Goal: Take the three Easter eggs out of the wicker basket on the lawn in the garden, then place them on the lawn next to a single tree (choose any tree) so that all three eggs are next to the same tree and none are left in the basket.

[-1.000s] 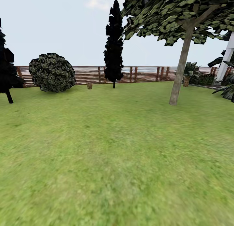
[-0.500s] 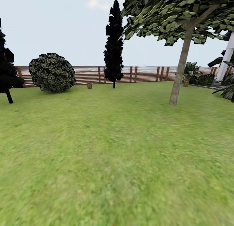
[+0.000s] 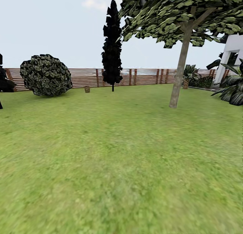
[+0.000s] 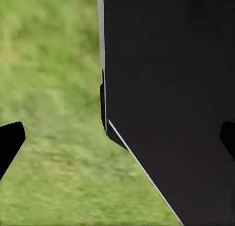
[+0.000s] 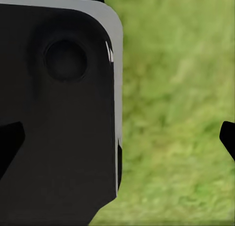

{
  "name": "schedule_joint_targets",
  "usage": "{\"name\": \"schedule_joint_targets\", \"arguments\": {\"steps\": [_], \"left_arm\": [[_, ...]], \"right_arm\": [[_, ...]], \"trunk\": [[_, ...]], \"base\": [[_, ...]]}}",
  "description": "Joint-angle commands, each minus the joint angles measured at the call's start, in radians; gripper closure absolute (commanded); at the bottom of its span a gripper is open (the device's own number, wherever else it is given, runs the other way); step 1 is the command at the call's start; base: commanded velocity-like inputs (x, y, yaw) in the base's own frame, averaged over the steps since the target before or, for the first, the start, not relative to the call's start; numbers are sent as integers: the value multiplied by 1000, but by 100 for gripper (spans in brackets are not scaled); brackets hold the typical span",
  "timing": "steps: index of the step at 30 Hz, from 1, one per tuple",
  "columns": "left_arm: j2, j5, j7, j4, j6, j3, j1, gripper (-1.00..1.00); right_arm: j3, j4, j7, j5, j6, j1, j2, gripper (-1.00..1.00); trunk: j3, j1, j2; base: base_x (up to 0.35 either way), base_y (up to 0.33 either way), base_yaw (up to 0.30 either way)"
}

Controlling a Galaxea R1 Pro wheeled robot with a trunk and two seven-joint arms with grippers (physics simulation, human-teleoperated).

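The lawn (image 3: 121, 159) spreads wide and green ahead of me. A tree (image 3: 179, 75) with a leaning grey-brown trunk and a blocky green canopy stands at the right middle. Far off by the fence sits a small brown object (image 3: 87, 89) that may be the wicker basket; it is too small to tell. The Easter eggs are out of view. My left gripper (image 4: 117, 138) is open, its dark fingertips (image 4: 11, 138) far apart over grass and a black robot part (image 4: 171, 89). My right gripper (image 5: 117, 140) is open too, nothing between its fingertips (image 5: 10, 143).
A brown slatted fence (image 3: 81, 77) closes the far side. A narrow dark conifer (image 3: 112, 48) and a round bush (image 3: 45, 75) stand before it. A white house (image 3: 233, 55) and palm-like plants (image 3: 233, 89) are at the right. A potted plant (image 3: 186, 79) is behind the tree.
The whole picture has slid to the left, so the camera has turned right; more of the white house shows. Nothing in the garden itself has moved.
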Motion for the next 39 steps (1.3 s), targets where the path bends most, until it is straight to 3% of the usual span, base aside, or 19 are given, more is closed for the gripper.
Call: {"name": "schedule_joint_targets", "arguments": {"steps": [1, 20, 27, 39], "left_arm": [[0, 0, 0, 0, 0, 0, 0, -100], [-3, 0, -1, -2, 0, -3, 0, -100], [-14, 0, -2, -9, -1, -3, 0, -100], [-16, 1, -7, -45, -5, -1, 0, -100]], "right_arm": [[1, 2, 0, 0, 0, -1, 0, -100], [1, 17, 4, 3, -1, -1, 0, -100], [1, 17, 0, 2, 2, -1, 0, -100], [1, 16, -1, 2, 4, -1, 1, -100]], "trunk": [[-1, 0, 0], [-6, 0, 0], [-6, 0, 0], [-6, 0, 0]], "base": [[0, 0, -28], [0, 0, -216], [0, 0, 10], [0, 0, 235]]}}
